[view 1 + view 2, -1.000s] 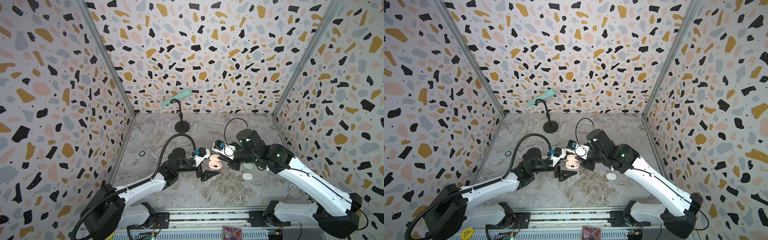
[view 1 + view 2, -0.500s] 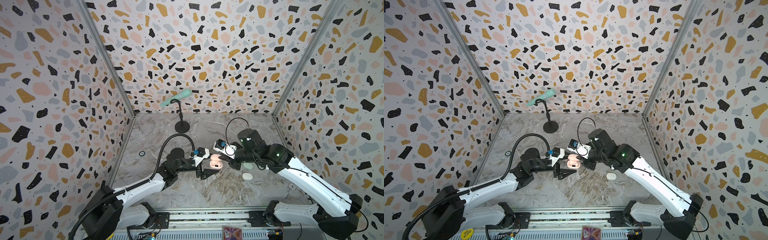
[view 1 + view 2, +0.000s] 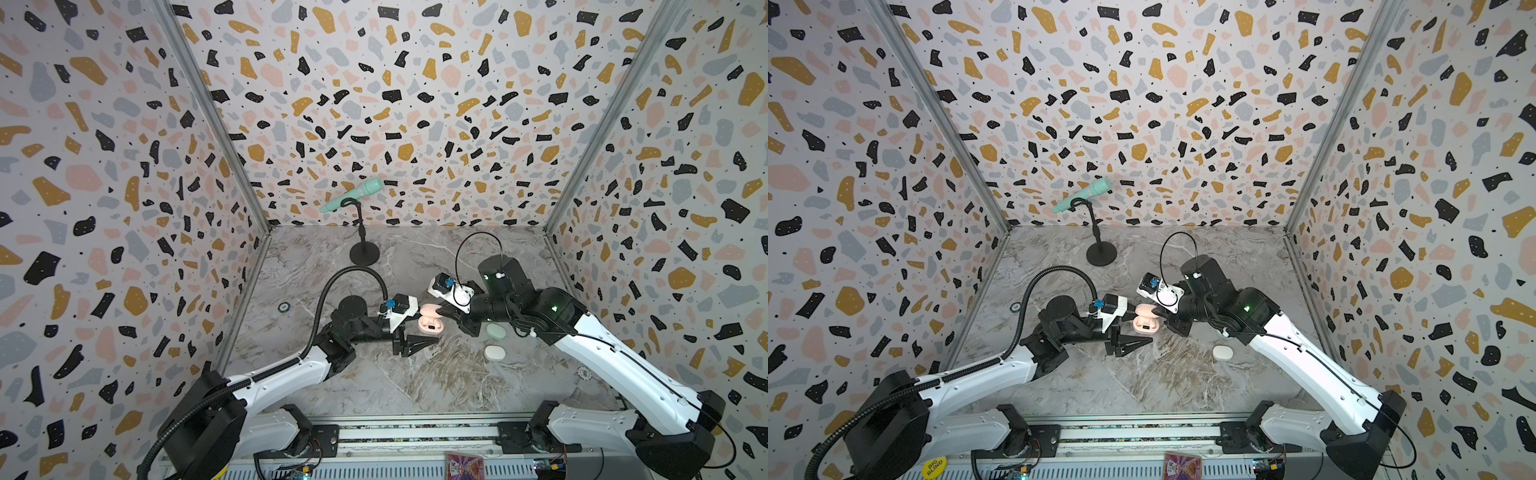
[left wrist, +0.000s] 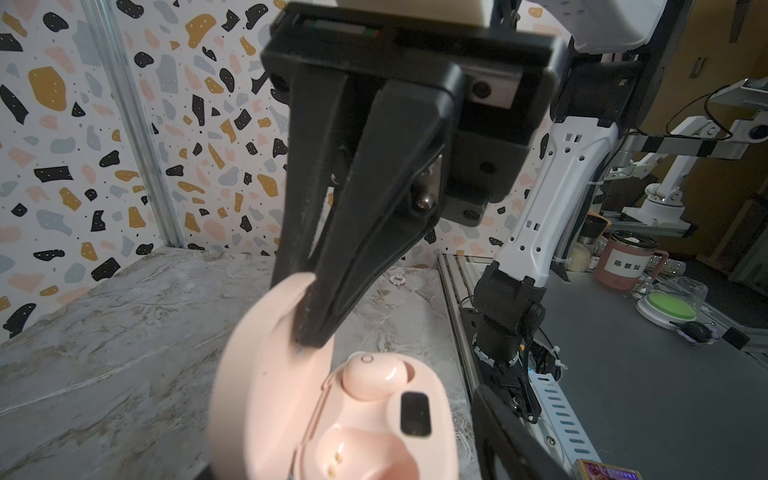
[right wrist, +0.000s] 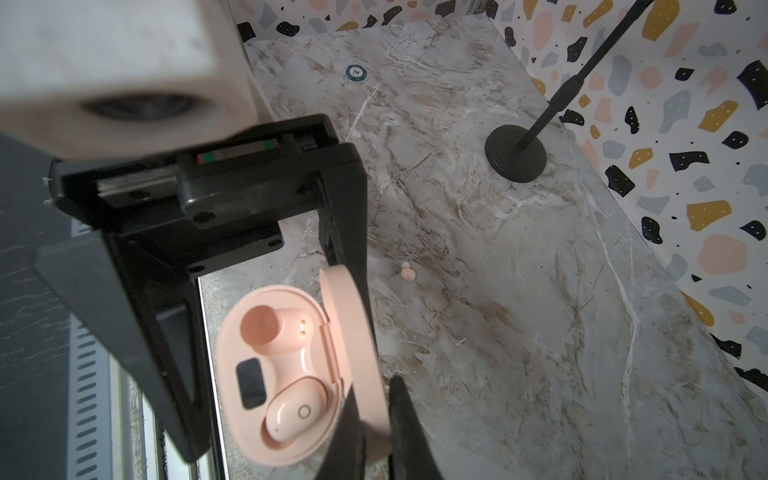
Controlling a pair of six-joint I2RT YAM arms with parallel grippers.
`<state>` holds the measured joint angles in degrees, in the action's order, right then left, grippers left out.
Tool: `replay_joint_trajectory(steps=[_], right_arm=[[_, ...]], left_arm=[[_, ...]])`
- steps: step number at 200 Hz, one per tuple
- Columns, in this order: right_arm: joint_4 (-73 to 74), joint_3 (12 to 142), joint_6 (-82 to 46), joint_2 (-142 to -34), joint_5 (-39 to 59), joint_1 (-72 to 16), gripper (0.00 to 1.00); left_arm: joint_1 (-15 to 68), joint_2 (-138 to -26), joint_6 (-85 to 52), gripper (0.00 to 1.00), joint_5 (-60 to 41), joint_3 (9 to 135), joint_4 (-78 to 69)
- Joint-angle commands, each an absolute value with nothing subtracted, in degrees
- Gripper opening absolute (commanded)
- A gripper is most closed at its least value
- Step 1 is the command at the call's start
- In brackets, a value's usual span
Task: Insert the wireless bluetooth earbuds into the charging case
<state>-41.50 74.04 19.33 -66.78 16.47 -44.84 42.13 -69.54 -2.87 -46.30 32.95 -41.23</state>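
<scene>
While right hand clamps charging case lid, left hand gapes astride; one earbud seated.

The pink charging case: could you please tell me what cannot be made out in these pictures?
Left wrist view: the picture's lower edge cuts off the pink charging case; its lid is blurred.
Both top views: the seated earbud is too small to make out.
Right wrist view: the lid hides a fingertip of the left gripper, so contact is unclear.
There too, the right gripper, shut on the lid, covers its rim.
</scene>
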Motion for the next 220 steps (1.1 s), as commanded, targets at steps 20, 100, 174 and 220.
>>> replay_joint_trajectory(steps=[20,100,174,220], right_arm=[[-39.6,73.6,17.8,-64.8,18.0,-44.3,0.03],[-39.2,73.3,17.4,-64.8,18.3,-44.3,0.03],[-39.9,73.0,17.5,-65.2,18.4,-44.3,0.04],[-39.7,72.2,17.2,-64.8,17.1,-44.4,0.05]], left_arm=[[42.3,-70.1,-3.9,0.65,-47.9,35.6,-44.2],[42.3,-71.0,-4.7,0.50,-48.0,36.1,-43.9],[42.2,-70.6,-5.0,0.43,-47.3,36.4,-43.2],[42.3,-70.4,-6.7,0.44,-46.6,36.1,-45.3]])
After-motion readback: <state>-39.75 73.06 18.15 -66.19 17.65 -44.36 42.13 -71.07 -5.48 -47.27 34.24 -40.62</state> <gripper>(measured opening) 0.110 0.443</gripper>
